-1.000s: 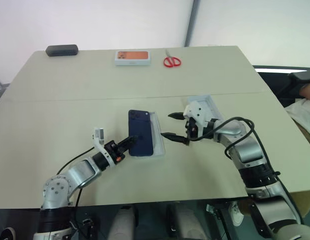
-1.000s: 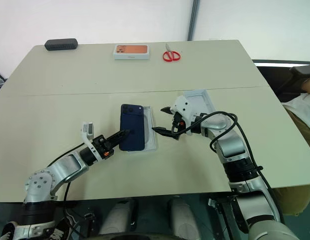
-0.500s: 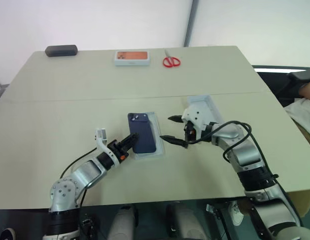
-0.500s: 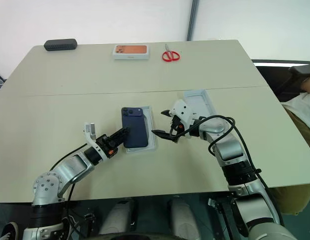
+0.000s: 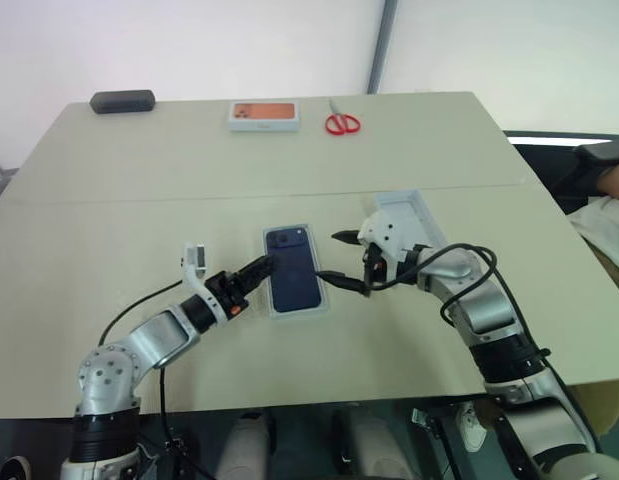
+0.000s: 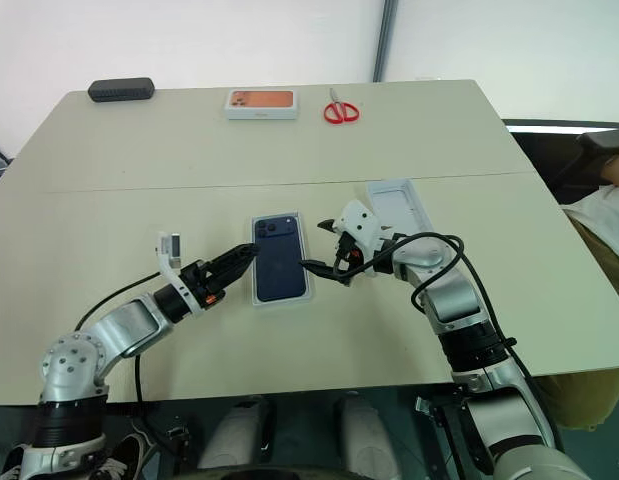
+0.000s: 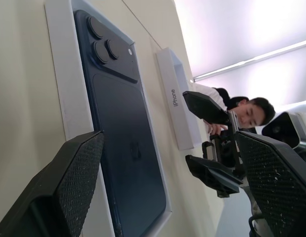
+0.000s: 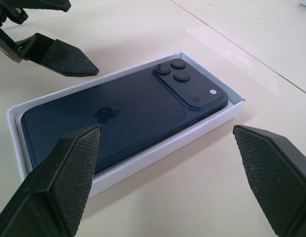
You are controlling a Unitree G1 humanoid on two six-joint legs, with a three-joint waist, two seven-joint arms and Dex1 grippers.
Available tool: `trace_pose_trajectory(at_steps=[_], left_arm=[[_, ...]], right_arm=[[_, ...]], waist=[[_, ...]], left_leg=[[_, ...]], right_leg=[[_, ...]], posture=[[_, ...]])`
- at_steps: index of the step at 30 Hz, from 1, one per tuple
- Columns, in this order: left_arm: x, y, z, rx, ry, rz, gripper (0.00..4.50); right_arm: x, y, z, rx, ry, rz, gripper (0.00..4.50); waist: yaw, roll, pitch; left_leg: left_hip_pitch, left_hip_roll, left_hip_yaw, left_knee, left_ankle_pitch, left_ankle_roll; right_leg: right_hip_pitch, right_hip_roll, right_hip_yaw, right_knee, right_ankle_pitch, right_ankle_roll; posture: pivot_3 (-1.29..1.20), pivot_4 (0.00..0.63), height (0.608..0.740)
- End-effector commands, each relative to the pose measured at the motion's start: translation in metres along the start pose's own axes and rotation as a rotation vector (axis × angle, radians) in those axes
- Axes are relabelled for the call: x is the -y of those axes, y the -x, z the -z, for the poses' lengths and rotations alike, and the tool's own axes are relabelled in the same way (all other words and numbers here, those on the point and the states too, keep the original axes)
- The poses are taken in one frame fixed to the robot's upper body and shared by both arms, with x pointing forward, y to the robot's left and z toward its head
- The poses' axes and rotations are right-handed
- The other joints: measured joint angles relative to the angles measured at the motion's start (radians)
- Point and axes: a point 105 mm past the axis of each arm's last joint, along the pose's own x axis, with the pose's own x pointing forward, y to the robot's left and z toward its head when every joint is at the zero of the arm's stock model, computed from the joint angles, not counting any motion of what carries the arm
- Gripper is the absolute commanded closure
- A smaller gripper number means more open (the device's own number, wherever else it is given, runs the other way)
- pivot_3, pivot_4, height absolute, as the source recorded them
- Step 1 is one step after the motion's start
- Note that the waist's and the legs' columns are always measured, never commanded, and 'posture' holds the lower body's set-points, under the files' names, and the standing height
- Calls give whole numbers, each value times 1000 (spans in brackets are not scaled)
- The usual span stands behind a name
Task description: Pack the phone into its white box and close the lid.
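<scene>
1. A beige table [image 5: 109, 200] fills the scene, set against a pale wall, with a faint seam running across its middle.
2. Nearest the robot, the left hand [image 5: 257, 274] sits low over the table just left of the white box, its two black fingers [image 7: 68, 192] spread apart and holding nothing.
3. The white box [image 5: 293, 272] lies flat at the middle of the table, long side running away from the robot.
4. The phone [image 5: 292, 267] lies inside the white box, glossy back up, with its camera cluster at the far end.
5. The right hand [image 5: 339, 260] is just right of the white box, fingers [image 8: 59, 177] wide apart and empty, one fingertip close to the box's right wall.
6. Behind the right hand lies the lid [image 6: 397, 205], open side up, well apart from the white box.
7. At the far edge lie an orange-topped box [image 5: 263, 114], red-handled scissors [image 5: 342, 122] just right of it, and a black oblong case [image 5: 123, 101] near the far left corner.
8. A person [image 5: 611, 190] sits beyond the table's right side.
</scene>
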Motion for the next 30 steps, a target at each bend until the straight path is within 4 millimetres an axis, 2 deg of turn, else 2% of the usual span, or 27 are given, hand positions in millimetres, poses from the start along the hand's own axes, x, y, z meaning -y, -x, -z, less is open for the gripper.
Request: trace_pose_trajectory(at_steps=[1, 4, 7, 10, 14, 16, 18, 21, 27, 30], left_arm=[[15, 6, -10, 15, -69, 39, 50], [4, 11, -27, 65, -102, -23, 50], [-3, 13, -44, 104, -137, -57, 890], [-10, 10, -55, 138, -185, -99, 2414], [-27, 5, -46, 72, -318, -205, 4482], [-42, 2, -37, -14, -488, -314, 4482], [-47, -3, -25, -83, -601, -331, 4482], [-45, -15, -17, -104, -603, -284, 4482], [-42, -36, -2, -153, -625, -236, 4482], [-33, -50, 10, -197, -620, -165, 4482]], right_arm=[[1, -1, -10, 28, 43, 3, 0], [3, -3, -9, 26, 46, 13, 0], [1, -1, -11, 41, 55, 5, 843], [5, -4, -6, 14, 80, 32, 2361], [9, -8, 1, -24, 120, 54, 4474], [11, -9, 6, -50, 149, 69, 4474], [16, -10, 16, -104, 177, 97, 4474], [19, -11, 27, -152, 194, 106, 4474], [16, -11, 26, -155, 212, 84, 4474], [18, -7, 27, -161, 208, 90, 4474]], waist=[[0, 0, 0], [0, 0, 0], [-1, 0, 0], [0, 0, 0], [-1, 0, 0], [-1, 0, 0], [-2, 0, 0], [3, 0, 0], [21, 0, 0], [24, 0, 0]], left_leg=[[0, 0, 0, 0, 0, 0], [0, 0, 0, 0, 0, 0], [0, 0, 0, 0, 0, 0], [0, 0, 0, 0, 0, 0], [0, 0, 1, 0, 0, 0], [0, 0, 1, -1, 0, 0], [0, 0, 1, -1, 0, 0], [0, 0, 1, -1, 0, 0], [0, 0, 1, 0, 0, 0], [0, -1, 1, 0, 0, 0]], right_leg=[[0, 0, 0, 0, 0, 0], [0, 0, 0, 0, 0, 0], [0, 1, 0, 0, 0, 0], [0, 0, 0, 0, 0, 0], [0, 0, 0, 0, 0, 0], [-1, 0, 0, 0, 0, 0], [-1, 1, 0, 0, 0, 0], [-1, 0, 0, 0, 0, 0], [0, 0, 0, 0, 0, 0], [0, 0, 0, 0, 0, 0]], posture=[[0, 150, 740], [0, 150, 740], [0, 150, 740], [0, 150, 740], [0, 150, 740], [0, 150, 740], [0, 150, 740], [0, 150, 740], [0, 150, 740], [0, 150, 740]])
